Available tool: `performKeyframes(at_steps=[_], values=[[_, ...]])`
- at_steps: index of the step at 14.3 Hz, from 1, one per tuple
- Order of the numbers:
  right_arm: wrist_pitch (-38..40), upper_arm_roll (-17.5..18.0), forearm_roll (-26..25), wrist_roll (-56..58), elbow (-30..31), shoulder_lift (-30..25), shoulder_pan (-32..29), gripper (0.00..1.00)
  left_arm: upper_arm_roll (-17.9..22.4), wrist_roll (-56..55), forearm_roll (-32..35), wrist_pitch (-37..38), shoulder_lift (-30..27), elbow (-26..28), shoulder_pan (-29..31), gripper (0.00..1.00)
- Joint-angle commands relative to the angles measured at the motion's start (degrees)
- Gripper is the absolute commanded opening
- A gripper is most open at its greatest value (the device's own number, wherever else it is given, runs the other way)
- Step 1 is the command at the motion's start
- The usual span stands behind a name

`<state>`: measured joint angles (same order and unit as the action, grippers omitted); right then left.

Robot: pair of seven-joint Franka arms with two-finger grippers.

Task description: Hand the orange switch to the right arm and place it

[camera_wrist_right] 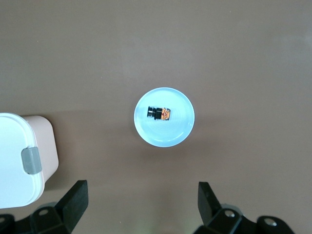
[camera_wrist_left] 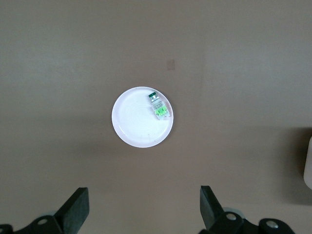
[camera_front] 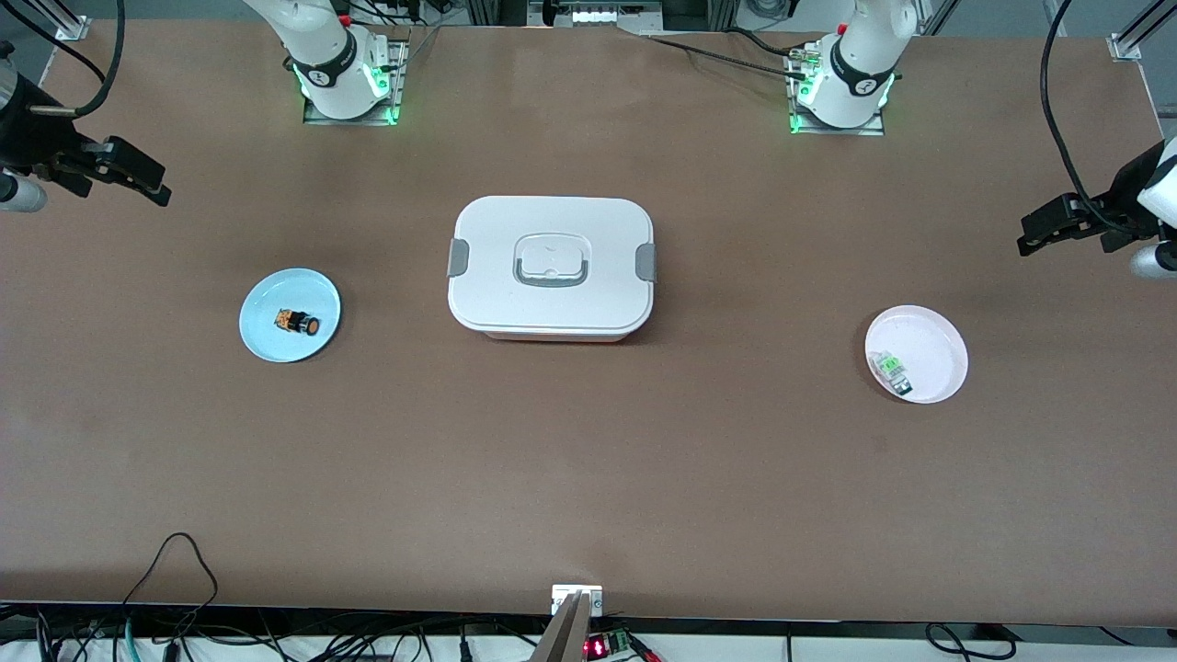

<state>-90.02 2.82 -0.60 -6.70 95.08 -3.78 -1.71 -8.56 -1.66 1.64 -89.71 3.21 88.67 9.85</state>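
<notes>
Right gripper (camera_front: 138,179): up in the air at the right arm's end of the table, fingers spread wide, carrying nothing. Its wrist view looks straight down on the blue plate (camera_wrist_right: 164,117).

Blue plate (camera_front: 290,314): holds the orange switch (camera_front: 297,322), lying on its side near the plate's middle. Long axis runs roughly along the table's length, orange body toward the right arm's end, black cap toward the white box (camera_front: 552,267). Same switch (camera_wrist_right: 159,113) in the right wrist view, sitting between the lines of the two open fingers.

White box: mid-table, lid on, both grey clips at the ends.

White plate (camera_front: 917,354): toward the left arm's end, holds a green switch (camera_front: 892,370) near its rim. Not the task's part.

Left gripper (camera_front: 1057,225): up in the air at the left arm's end, fingers also wide apart, holding nothing, well apart from the orange switch.

Key relation: the orange switch is at the right arm's end, right gripper far nearer to it than the left. That fits either a finished placement on the blue plate or a switch never handed over; this moment can't separate them.
</notes>
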Motion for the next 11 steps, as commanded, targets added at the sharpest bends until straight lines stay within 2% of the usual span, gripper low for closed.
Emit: performKeyframes(at_steps=[1, 11], values=[[1.25, 0.26, 0.25, 5.79, -2.53, 1.85, -0.22, 1.00, 0.30, 1.40, -1.02, -0.38, 0.04, 0.01, 0.25, 1.00], [1.69, 0.43, 0.16, 6.26, -2.62, 1.76, -0.14, 1.00, 0.30, 1.40, -1.02, -0.29, 0.04, 0.01, 0.25, 1.00]])
